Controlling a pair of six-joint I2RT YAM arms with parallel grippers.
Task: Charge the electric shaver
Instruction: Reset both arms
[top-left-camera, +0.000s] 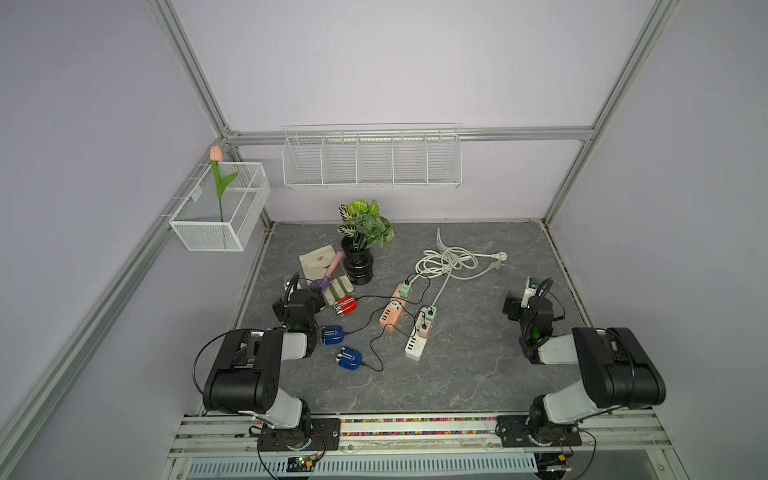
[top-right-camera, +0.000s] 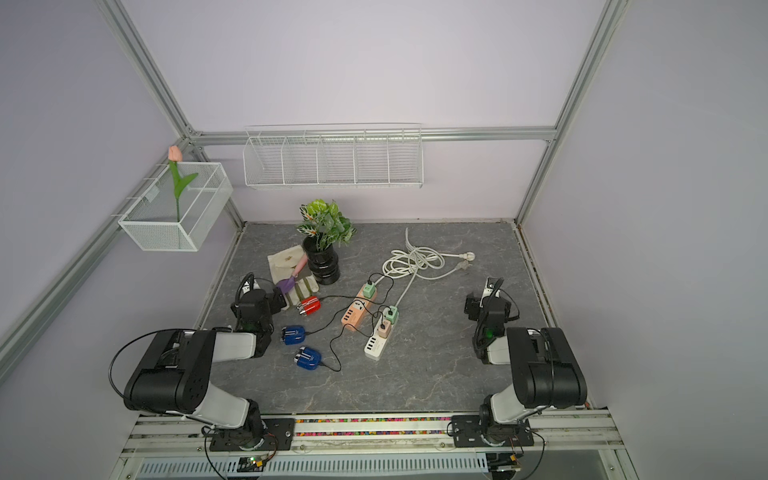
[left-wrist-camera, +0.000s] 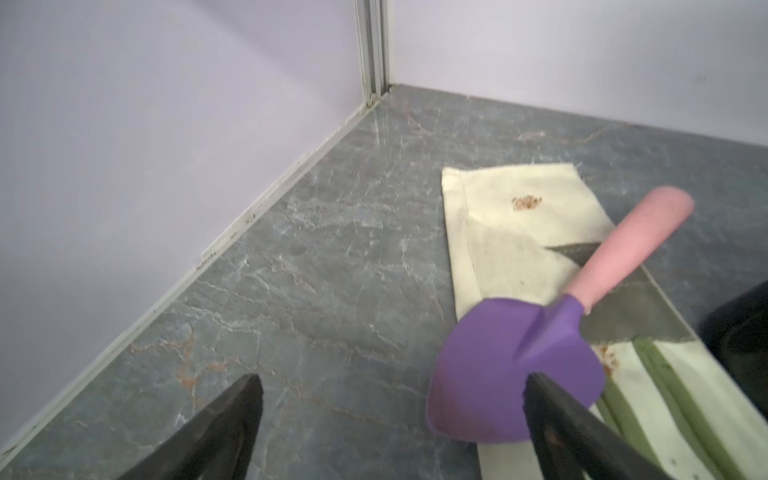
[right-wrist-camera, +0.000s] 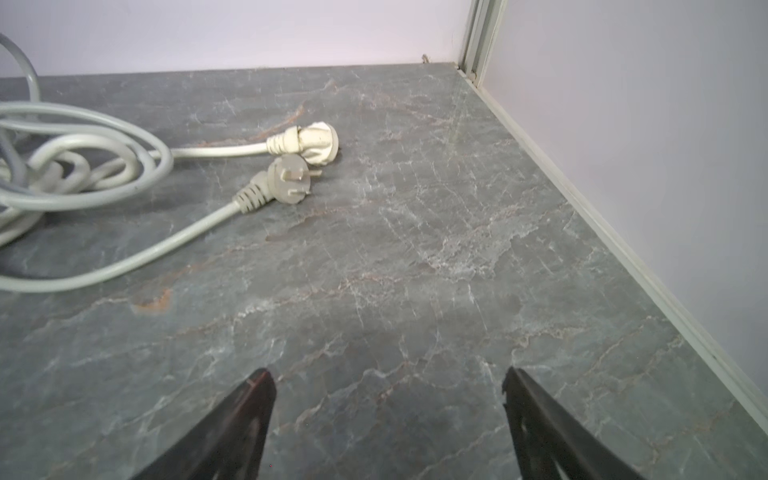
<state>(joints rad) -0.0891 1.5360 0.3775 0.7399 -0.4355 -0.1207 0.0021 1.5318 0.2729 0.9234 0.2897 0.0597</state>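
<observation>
Three electric shavers lie on the grey table in both top views: a red one (top-left-camera: 345, 306) and two blue ones (top-left-camera: 331, 335) (top-left-camera: 349, 358). A thin black cable (top-left-camera: 376, 297) runs from each toward the adapters on an orange power strip (top-left-camera: 390, 316) and a white power strip (top-left-camera: 415, 347). My left gripper (left-wrist-camera: 392, 380) is open over bare table near the left wall, just left of the red shaver, its tip beside a purple trowel (left-wrist-camera: 498, 365). My right gripper (right-wrist-camera: 385, 372) is open and empty over bare table at the right.
Coiled white cords (top-left-camera: 446, 262) end in two loose plugs (right-wrist-camera: 291, 178) (right-wrist-camera: 318, 141) on the table. A black vase with a plant (top-left-camera: 358, 266) and a cream cloth (left-wrist-camera: 511, 232) sit at the back left. Wire baskets (top-left-camera: 372, 160) hang on the walls.
</observation>
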